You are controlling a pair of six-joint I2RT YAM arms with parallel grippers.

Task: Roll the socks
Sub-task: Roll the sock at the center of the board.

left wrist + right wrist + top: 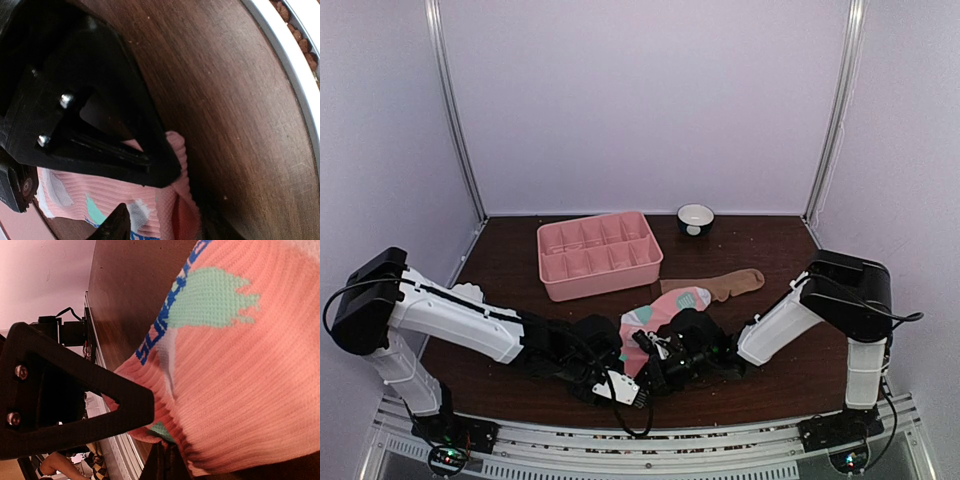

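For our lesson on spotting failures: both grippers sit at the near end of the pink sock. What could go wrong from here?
1. The right gripper seems to pinch only the edge of the pink sock, so the fabric may slip out once rolling starts.
2. The left gripper straddles the same end with its jaws apart, so the two arms' fingers might collide.
3. The tan sock lies against the far end of the pink one, perhaps touching it, and could be dragged along.

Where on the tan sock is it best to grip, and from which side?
Take the tan sock at its right end, from above. It lies flat on the table, so probably only a pinch from the top works; its left end lies close beside the pink sock.
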